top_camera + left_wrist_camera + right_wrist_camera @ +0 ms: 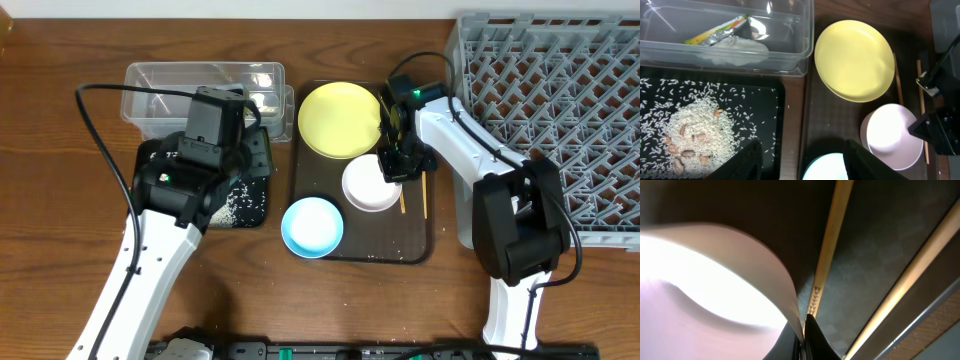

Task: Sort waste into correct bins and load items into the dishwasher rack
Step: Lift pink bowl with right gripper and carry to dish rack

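Note:
My right gripper (pixel 399 166) is shut on the right rim of the beige bowl (pixel 372 186), which sits on the brown serving tray (pixel 415 245). In the right wrist view the fingers (pixel 804 330) pinch the bowl wall (pixel 705 290). Two chopsticks (pixel 423 195) lie beside the bowl and also show in the right wrist view (pixel 832 235). The yellow plate (pixel 340 118) and light blue bowl (pixel 312 226) are on the same tray. My left gripper (pixel 802 165) is open and empty, between the black tray (pixel 765 100) with rice and the blue bowl (pixel 826 170). The wrapper (pixel 720 31) lies in the clear tub (pixel 790 60). No white cup is in view.
The grey dishwasher rack (pixel 560 100) stands at the right, just beyond my right arm. The clear tub (pixel 200 85) and the black tray (pixel 240 208) sit left of the serving tray. A crumpled white sheet (pixel 737 47) lies in the tub.

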`<control>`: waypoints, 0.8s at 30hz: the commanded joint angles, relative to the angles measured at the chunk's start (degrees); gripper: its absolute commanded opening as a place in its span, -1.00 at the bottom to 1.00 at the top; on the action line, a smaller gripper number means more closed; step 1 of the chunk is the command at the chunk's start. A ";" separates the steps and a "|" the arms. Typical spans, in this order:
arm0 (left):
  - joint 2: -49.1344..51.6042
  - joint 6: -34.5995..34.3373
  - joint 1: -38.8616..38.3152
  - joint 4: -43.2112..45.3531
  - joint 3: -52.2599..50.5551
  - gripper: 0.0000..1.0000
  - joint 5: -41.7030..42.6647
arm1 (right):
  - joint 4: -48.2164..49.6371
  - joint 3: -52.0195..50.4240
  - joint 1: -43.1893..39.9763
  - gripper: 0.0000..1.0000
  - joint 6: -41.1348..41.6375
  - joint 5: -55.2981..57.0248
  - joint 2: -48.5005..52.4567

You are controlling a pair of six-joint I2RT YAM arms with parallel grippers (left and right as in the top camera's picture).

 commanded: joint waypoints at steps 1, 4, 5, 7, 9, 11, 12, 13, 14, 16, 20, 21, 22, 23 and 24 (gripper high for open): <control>0.13 -0.52 0.83 -0.28 -0.26 0.09 -0.68 | -0.63 0.50 0.07 -0.97 0.17 1.16 -0.72; 0.13 -0.52 0.87 -0.26 -0.26 0.11 -0.70 | -2.45 0.92 -0.52 -0.98 0.17 1.14 -3.06; 0.13 -0.52 0.87 -0.28 -0.26 0.11 -0.68 | -3.34 1.44 -1.03 -0.98 0.46 1.11 -4.68; 0.13 -0.52 0.87 -0.31 -0.26 0.33 -0.66 | -4.48 2.99 -2.43 -0.98 1.49 1.03 -9.01; 0.13 -0.52 0.87 -0.52 -0.26 0.48 -0.68 | -4.44 4.81 -4.31 -0.98 2.97 1.75 -13.70; 0.13 -0.52 0.87 -0.52 -0.26 0.61 -0.66 | -3.67 6.91 -6.71 -0.98 6.27 5.40 -18.36; 0.13 -0.52 0.87 -0.55 -0.26 0.62 -0.68 | -2.45 8.02 -8.37 -0.98 9.11 9.40 -20.96; 0.13 -0.52 0.87 -0.55 -0.26 0.64 -0.66 | -1.11 8.59 -9.55 -0.98 11.04 13.00 -22.82; 0.13 -0.52 0.87 -0.57 -0.26 0.65 -0.68 | 0.70 8.90 -10.75 -0.98 12.55 16.98 -24.39; 0.13 -0.52 0.87 -0.72 -0.26 0.68 -0.66 | 5.79 8.92 -13.25 -0.97 14.32 25.92 -27.30; 0.13 -0.52 0.87 -0.70 -0.26 0.71 -0.66 | 16.15 8.81 -16.06 -0.98 14.29 41.33 -27.61; 0.13 -0.52 0.87 -0.70 -0.26 0.72 -0.68 | 19.85 8.79 -16.26 -0.97 12.85 44.94 -26.58; 0.13 -0.52 0.87 -0.70 -0.26 0.74 -0.68 | 22.34 8.79 -16.37 -0.97 11.17 46.51 -25.75; 0.13 -0.52 0.87 -0.70 -0.26 0.75 -0.66 | 26.71 8.79 -16.33 -0.98 8.22 49.29 -24.20; 0.13 -0.52 0.87 -0.70 -0.26 0.76 -0.66 | 30.16 8.79 -16.31 -0.98 6.03 51.41 -22.80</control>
